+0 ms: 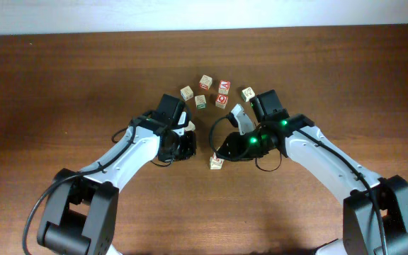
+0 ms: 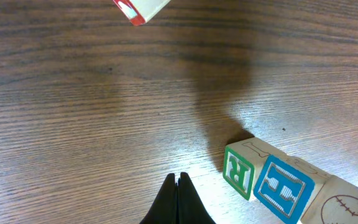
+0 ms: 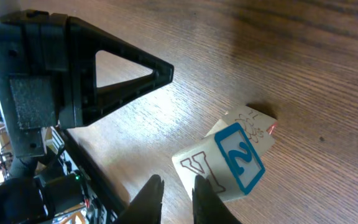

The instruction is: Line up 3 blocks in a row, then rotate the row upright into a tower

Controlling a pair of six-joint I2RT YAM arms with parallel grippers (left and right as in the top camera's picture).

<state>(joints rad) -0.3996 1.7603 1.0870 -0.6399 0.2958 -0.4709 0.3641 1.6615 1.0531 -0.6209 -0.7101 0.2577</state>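
Plainly, the left end effector (image 2: 179,182), pinched shut and empty, has the green block (image 2: 238,171) at two o'clock; the right end effector (image 3: 174,185), barely parted around nothing, may shove the blue-numbered block (image 3: 229,163) beside it, not turn it.

White arm shells, blk joints/cables; right arm (image 1: 319,150) green LEDs (image 1: 283,125).

Reaches inward with the white-and-black left arm (image 1: 129,152) and right arm (image 1: 317,147), elbows bent, wrists close together. Holds the black two-finger left hand (image 2: 179,179) pinched tight, tips touching, empty. Holds the black right hand (image 3: 177,183) slightly parted, gripping nothing.
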